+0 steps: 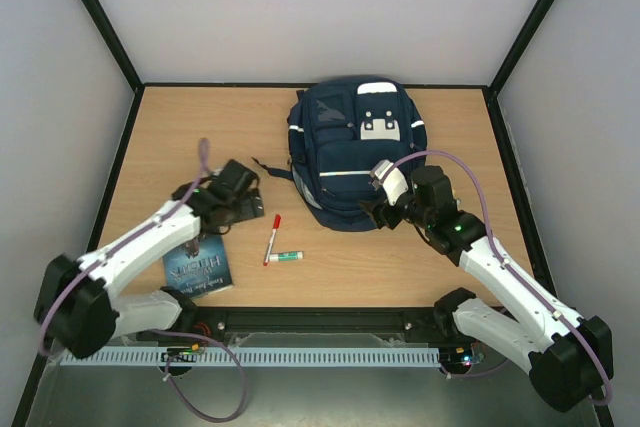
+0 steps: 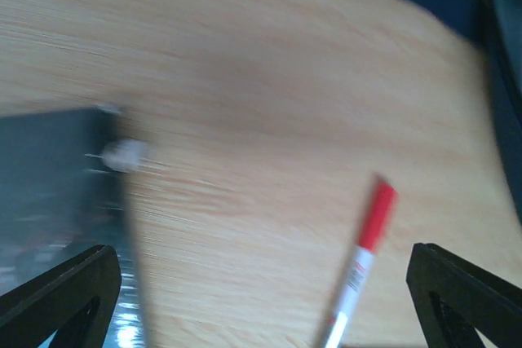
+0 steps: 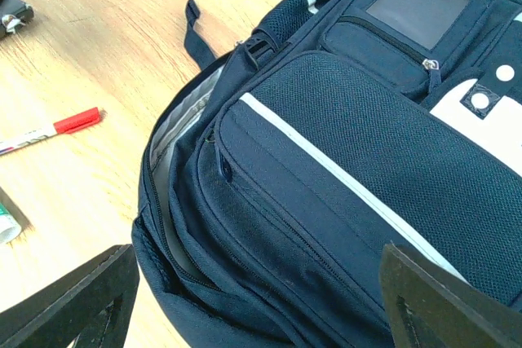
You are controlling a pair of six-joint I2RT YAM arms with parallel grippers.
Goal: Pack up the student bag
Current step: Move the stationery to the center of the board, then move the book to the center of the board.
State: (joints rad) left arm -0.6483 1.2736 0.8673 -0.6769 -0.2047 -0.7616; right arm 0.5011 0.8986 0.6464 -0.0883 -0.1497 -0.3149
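Observation:
The student bag (image 1: 352, 152), a navy backpack with white strips and patches, lies flat at the table's middle back. Its main zip stands open, showing grey lining (image 3: 173, 140). My right gripper (image 1: 380, 213) is open at the bag's near end, and in the right wrist view (image 3: 261, 303) its jaws stand wide on either side of the bag's side wall (image 3: 326, 201). My left gripper (image 1: 248, 210) hovers open over the table left of the bag. The blurred left wrist view (image 2: 261, 303) shows a red-capped pen (image 2: 364, 246) lying on the wood between its fingers (image 2: 65, 291).
A dark book (image 1: 198, 265) lies at the front left, under my left arm, and its edge (image 2: 49, 193) shows in the left wrist view. The red pen (image 1: 271, 239) and a green-capped white stick (image 1: 285, 257) lie in front of the bag. A bag strap (image 1: 268, 169) trails left. Black frame posts bound the table.

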